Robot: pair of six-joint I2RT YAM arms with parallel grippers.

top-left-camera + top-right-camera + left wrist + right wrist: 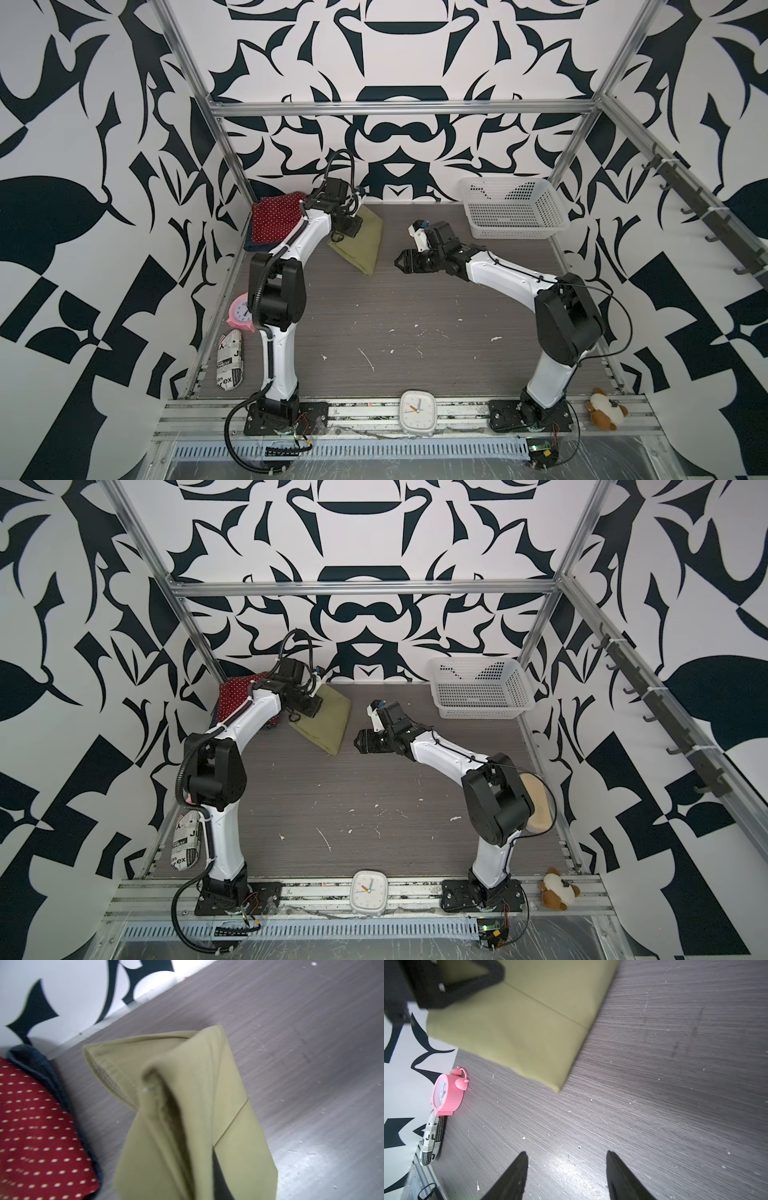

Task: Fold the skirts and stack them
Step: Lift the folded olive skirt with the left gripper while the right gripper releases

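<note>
The olive-green skirt [360, 245] lies folded at the back left of the table, in both top views. My left gripper [336, 236] is shut on its back-left edge and lifts that edge, so the cloth [187, 1105] hangs bunched in the left wrist view. One dark finger [220, 1178] shows through a gap in it. The red polka-dot skirt [276, 220] lies folded on the dark blue denim skirt [258, 246] in the back left corner. My right gripper [397, 262] is open and empty over bare table, just right of the olive skirt [529, 1032].
A white perforated basket [513, 214] stands at the back right. A pink alarm clock [241, 313] and a newspaper-print pouch [230, 359] lie along the left edge. A white clock [417, 411] and a teddy bear [604, 409] sit on the front rail.
</note>
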